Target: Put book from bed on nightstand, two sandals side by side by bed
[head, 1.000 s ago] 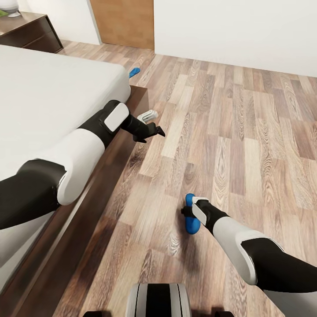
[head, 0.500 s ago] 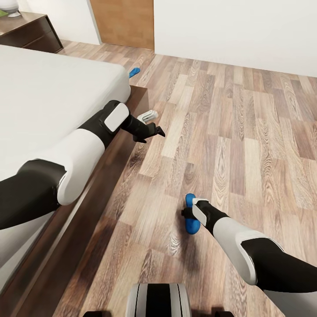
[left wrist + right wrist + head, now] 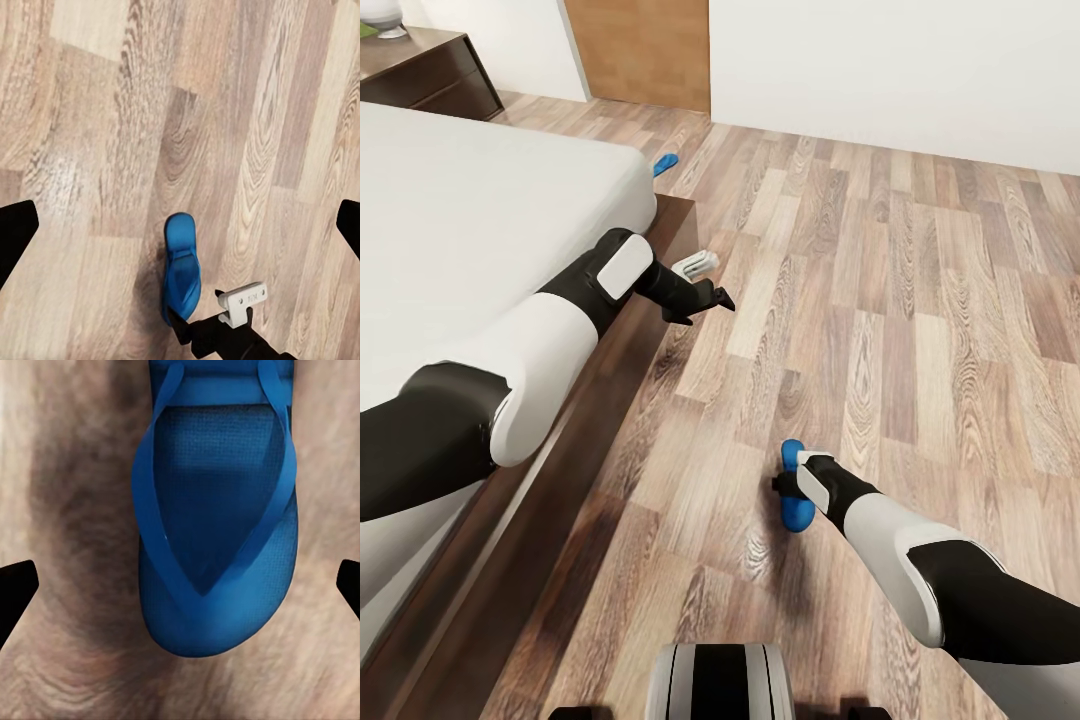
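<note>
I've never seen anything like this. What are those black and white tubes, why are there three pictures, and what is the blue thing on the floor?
The tubes are a simulated robot's two arms, seen from a camera on its head. Each ends in a two-fingered gripper. The other two pictures come from cameras near each gripper, looking along its fingers.

The right gripper hangs low over a bright blue flip-flop sandal lying on the brown wood-plank floor; its fingers are spread, holding nothing. The left gripper, also open and empty, reaches out beside the wide bed with the off-white mattress. Its camera looks down on that same sandal.

A second blue sandal peeks out past the bed's far corner.
</note>
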{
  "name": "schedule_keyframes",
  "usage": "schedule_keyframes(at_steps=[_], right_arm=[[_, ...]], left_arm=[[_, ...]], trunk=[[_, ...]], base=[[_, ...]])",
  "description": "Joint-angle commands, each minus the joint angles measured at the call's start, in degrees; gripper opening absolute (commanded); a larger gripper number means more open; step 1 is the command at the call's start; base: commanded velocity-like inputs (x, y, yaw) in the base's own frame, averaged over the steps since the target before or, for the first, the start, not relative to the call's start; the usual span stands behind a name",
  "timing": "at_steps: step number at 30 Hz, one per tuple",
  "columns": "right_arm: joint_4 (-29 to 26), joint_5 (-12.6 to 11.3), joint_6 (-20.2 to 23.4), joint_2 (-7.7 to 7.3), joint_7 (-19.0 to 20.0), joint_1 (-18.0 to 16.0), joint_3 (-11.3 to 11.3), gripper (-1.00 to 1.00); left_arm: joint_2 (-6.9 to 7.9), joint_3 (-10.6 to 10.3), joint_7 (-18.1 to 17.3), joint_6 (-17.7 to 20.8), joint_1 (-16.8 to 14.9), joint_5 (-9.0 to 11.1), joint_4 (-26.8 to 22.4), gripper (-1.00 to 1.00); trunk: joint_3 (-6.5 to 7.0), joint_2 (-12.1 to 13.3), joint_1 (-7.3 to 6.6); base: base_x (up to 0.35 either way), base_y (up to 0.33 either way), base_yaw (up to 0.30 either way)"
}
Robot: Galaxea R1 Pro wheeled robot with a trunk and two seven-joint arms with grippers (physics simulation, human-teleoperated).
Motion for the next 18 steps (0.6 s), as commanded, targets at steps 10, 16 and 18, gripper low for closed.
schedule_keyframes(at_steps=[10,16,18], right_arm=[[-0.11,-0.61,0.19,-0.01,-0.35,-0.01,0.49,1.00],[-0.13,-0.61,0.16,-0.01,-0.35,-0.02,0.49,1.00],[-0.13,-0.61,0.16,-0.01,-0.35,-0.01,0.49,1.00]], left_arm=[[0.00,-0.13,0.26,0.14,-0.02,0.28,-0.03,1.00],[0.00,-0.13,0.26,0.14,-0.02,0.28,-0.03,1.00],[0.00,-0.13,0.26,0.14,-0.02,0.28,-0.03,1.00]], trunk=[[-1.36,-0.09,0.15],[-1.36,-0.09,0.15],[-1.36,-0.09,0.15]], base=[[0.000,0.000,0.000],[0.000,0.000,0.000],[0.000,0.000,0.000]])
